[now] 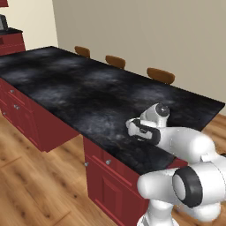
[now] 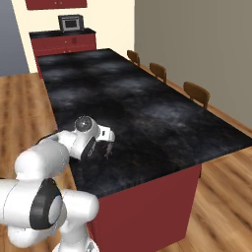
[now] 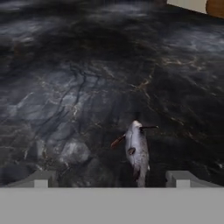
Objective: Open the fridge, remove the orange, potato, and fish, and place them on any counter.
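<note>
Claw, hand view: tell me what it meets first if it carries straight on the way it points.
The fish, lying on the black counter between the open claw's fingertips. Past it comes the stone itself; the gap above it is hard to judge.

Counted: 1 fish on 1 bench; 3 chairs behind it; 1 microwave observed.

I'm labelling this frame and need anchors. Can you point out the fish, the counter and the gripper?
fish [image 3: 137, 151]: hand view, mid-body.
counter [image 2: 147, 98]: right base view, bare black top.
gripper [image 2: 107, 143]: right base view, between its fingertips, open.
</note>
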Robot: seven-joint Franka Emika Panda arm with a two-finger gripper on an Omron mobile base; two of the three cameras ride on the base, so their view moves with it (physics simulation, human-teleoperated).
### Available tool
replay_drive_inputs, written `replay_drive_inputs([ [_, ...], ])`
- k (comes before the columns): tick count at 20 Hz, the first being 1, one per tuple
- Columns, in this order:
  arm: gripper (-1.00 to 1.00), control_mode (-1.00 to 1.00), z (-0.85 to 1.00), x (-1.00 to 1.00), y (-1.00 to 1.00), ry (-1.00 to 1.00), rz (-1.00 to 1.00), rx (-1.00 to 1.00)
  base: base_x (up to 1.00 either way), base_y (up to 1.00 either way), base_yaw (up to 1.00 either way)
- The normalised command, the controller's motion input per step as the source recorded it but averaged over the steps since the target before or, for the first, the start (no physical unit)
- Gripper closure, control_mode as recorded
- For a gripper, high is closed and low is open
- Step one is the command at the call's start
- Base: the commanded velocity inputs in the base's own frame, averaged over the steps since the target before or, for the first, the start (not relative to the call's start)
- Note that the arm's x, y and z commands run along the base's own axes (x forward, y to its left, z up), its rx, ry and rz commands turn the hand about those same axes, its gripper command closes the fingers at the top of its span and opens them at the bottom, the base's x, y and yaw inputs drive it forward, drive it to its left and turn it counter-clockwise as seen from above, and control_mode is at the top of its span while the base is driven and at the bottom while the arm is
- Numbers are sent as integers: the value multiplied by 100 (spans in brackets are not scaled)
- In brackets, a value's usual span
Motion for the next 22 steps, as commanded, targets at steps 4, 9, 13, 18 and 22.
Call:
replay_drive_inputs([
  [4,-100,-100,100,-100,34,2,7,-1,0,0,0],
  [9,-100,-100,100,-87,28,14,0,-1,0,0,0],
  [13,-100,-100,100,-78,4,30,0,-8,0,0,0],
  [18,-100,-100,96,-48,12,46,0,-13,0,0,0],
  [22,-100,100,13,-3,12,12,0,-5,-14,3,1],
])
